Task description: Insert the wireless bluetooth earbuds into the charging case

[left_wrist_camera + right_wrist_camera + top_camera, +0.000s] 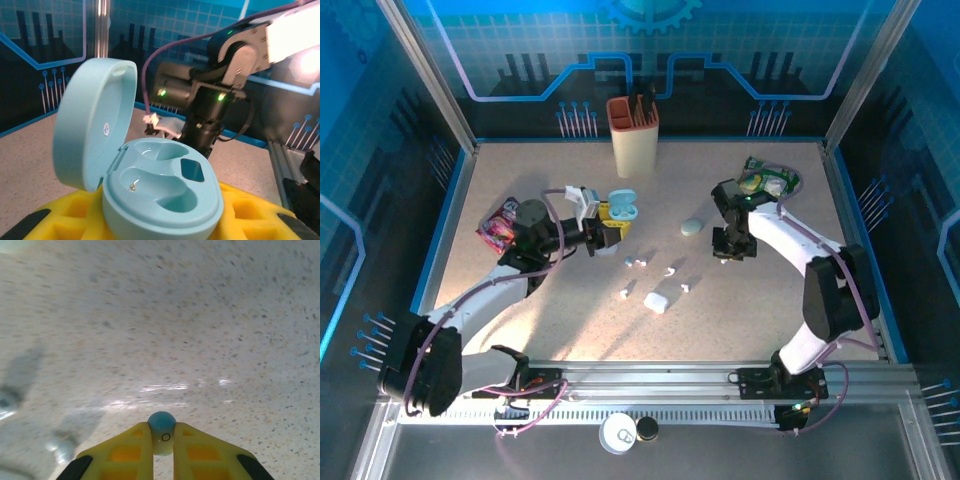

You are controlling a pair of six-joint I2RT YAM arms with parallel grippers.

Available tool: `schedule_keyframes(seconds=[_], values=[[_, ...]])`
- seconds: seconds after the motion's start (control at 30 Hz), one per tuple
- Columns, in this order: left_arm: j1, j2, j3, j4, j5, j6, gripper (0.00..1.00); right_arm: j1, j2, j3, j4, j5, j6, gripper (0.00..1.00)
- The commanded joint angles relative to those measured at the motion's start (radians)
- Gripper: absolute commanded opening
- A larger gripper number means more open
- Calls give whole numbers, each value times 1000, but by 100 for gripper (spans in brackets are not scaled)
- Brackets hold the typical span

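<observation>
My left gripper [610, 234] is shut on a pale blue charging case [622, 208], holding it high above the table with its lid up. In the left wrist view the case [165, 192] sits between the yellow pads [75, 212], lid [92, 120] tilted back, both sockets empty. My right gripper [733, 248] hovers low over the table right of centre. Its yellow fingers [132, 450] are shut on a small pale blue earbud [161, 427]. Several tiny white earbuds [669, 271] lie scattered on the table between the arms.
A white closed case [655, 302] lies near the loose earbuds, and a pale green one [692, 227] lies beside my right gripper. A tan holder [633, 133] stands at the back, a round packet [770, 181] back right, a pink packet [497, 226] at left.
</observation>
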Motion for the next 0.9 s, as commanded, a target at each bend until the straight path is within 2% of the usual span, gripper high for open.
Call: schedule_keyframes(seconds=[0.0, 0.3, 0.63, 0.87], values=[[-7, 22, 38, -10, -52, 75, 36, 30, -71, 75, 8, -68, -61, 12], [-77, 102, 94, -98, -222, 246, 35, 161, -118, 308, -40, -129, -80, 11], [-95, 145, 105, -105, -290, 281, 35, 273, -31, 557, -36, -246, -74, 12], [-97, 142, 97, -84, -294, 260, 35, 313, 26, 616, 12, -306, -52, 12]])
